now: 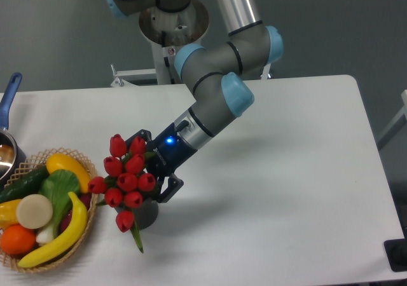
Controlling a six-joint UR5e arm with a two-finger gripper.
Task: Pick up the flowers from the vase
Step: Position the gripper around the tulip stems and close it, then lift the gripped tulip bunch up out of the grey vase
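Note:
The flowers, a bunch of red tulip buds with green stems and leaves, stand in the small dark grey vase at the table's front left. One bud droops low in front of the vase. My gripper comes in from the right at bud height and stands open. Its upper finger lies behind the top buds and its lower finger sits just right of the bunch, above the vase's rim. The fingertips are partly hidden by the buds, so I cannot tell whether they touch them.
A wicker basket of plastic fruit and vegetables sits directly left of the vase, almost against the flowers. A blue-handled metal pot pokes in at the left edge. The arm stretches back toward its base at top centre.

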